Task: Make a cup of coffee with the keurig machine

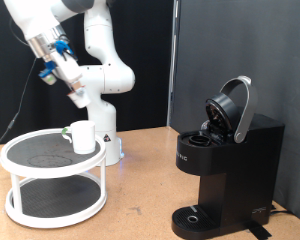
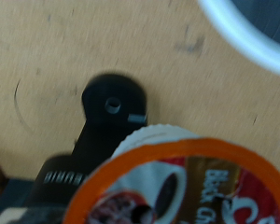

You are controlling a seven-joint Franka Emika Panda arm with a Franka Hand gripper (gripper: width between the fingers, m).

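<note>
Looking along the fingers, we see an orange-rimmed pod [image 2: 191,182] close at the gripper, though jaw opening cannot be told. Beyond it, the keurig machine [image 1: 225,165] stands lid-up at right, while the cup [image 1: 83,137] sits on the white two-tier stand [image 1: 52,185] at left. We judge the pod could slip or miss the open chamber, given the high carry.

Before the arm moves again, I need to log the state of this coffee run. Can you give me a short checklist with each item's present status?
1. Keurig machine lid raised: ok, it stands open.
2. Pod at the gripper: ok, the wrist view shows an orange-rimmed pod right in front of the camera.
3. Gripper clear of the machine: ok, it is high at the exterior view's upper left.
4. Cup in place under the machine: not ok, it sits on the white two-tier stand.
5. Finger grip on the pod: ok, the fingers are closed on it.
</note>
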